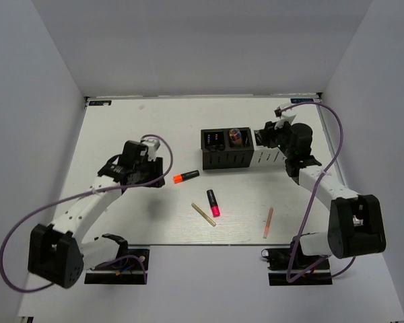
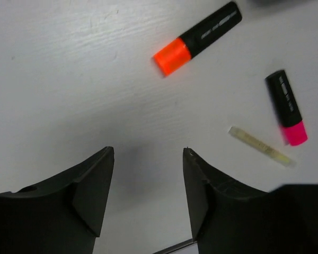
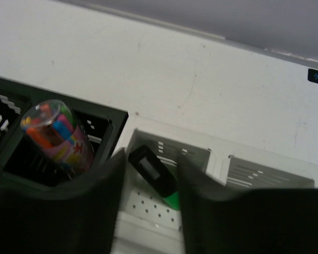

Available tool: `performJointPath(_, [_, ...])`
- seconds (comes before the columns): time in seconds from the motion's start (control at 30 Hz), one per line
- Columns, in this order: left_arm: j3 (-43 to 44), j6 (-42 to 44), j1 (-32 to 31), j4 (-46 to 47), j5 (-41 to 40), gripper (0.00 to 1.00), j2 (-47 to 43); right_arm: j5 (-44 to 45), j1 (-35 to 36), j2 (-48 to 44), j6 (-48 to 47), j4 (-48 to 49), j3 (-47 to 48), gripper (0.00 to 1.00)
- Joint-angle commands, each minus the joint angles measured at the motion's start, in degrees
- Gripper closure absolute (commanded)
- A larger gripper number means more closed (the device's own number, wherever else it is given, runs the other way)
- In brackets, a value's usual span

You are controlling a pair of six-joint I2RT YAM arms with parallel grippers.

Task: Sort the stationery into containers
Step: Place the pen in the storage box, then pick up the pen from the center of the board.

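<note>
The joined mesh cups stand at the back centre, a black pair (image 1: 225, 160) and a white pair (image 1: 268, 158). A clear tub full of coloured pens (image 3: 58, 132) stands in a black cup (image 3: 103, 112). My right gripper (image 3: 151, 157) hovers open over a white cup (image 3: 164, 142); a green-capped highlighter (image 3: 156, 174) leans inside it, cap down, between the fingers. My left gripper (image 2: 148, 151) is open and empty above bare table, left of the orange-capped highlighter (image 2: 196, 39). The pink-capped highlighter (image 2: 288, 107), beige stick (image 2: 261, 146) and salmon stick (image 1: 268, 223) lie on the table. The scissors are in the left black cup.
The table's front edge (image 1: 209, 244) runs just below the loose items. White walls close in the back and both sides. The second white cup (image 3: 270, 172) shows to the right of my right gripper.
</note>
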Motion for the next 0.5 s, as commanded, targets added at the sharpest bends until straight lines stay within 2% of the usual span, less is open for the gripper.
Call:
performJointPath(0.0, [6.9, 7.3, -3.7, 1.5, -3.2, 0.33, 4.6, -1.8, -0.5, -3.9, -2.0, -11.8, 5.4, 0.65])
performJointPath(0.03, [7.5, 8.4, -4.5, 2.2, -3.5, 0.31, 7.5, -4.8, -0.7, -4.9, -2.2, -15.6, 8.0, 1.00])
performJointPath(0.1, [8.9, 11.8, -5.7, 4.2, -3.3, 0.28, 9.1, -7.6, -1.4, -6.1, -2.9, -31.1, 12.5, 1.00])
performJointPath(0.13, [9.2, 14.4, -5.9, 4.7, -2.7, 0.28, 11.5, -15.6, -1.6, -6.3, -3.4, -34.4, 13.8, 1.00])
performJointPath(0.17, [9.5, 15.3, -6.0, 5.7, -1.4, 0.28, 12.5, -18.4, -2.3, -6.6, -5.4, -40.8, 15.3, 1.00])
performJointPath(0.2, [10.1, 15.9, -6.2, 6.1, -0.2, 0.29, 14.1, -23.6, -2.3, -8.2, -5.9, -42.5, 15.4, 0.89])
performJointPath(0.23, [10.6, 17.4, -6.6, 7.5, 0.0, 0.31, 15.0, -28.3, -2.5, -8.8, -7.2, -43.8, 15.3, 0.72])
performJointPath(0.27, [10.9, 18.0, -6.9, 8.6, 0.3, 0.31, 17.8, -30.3, -2.9, -9.6, -7.6, -44.8, 13.6, 0.45])
performJointPath(0.33, [11.5, 19.7, -7.8, 11.8, 1.5, 0.34, 19.2, -36.0, -3.4, -13.5, -9.1, -46.3, 11.9, 0.42])
performJointPath(0.47, [11.9, 22.4, -8.2, 16.6, 2.5, 0.35, 24.5, -43.1, -4.2, -18.9, -10.7, -46.7, 6.8, 0.45])
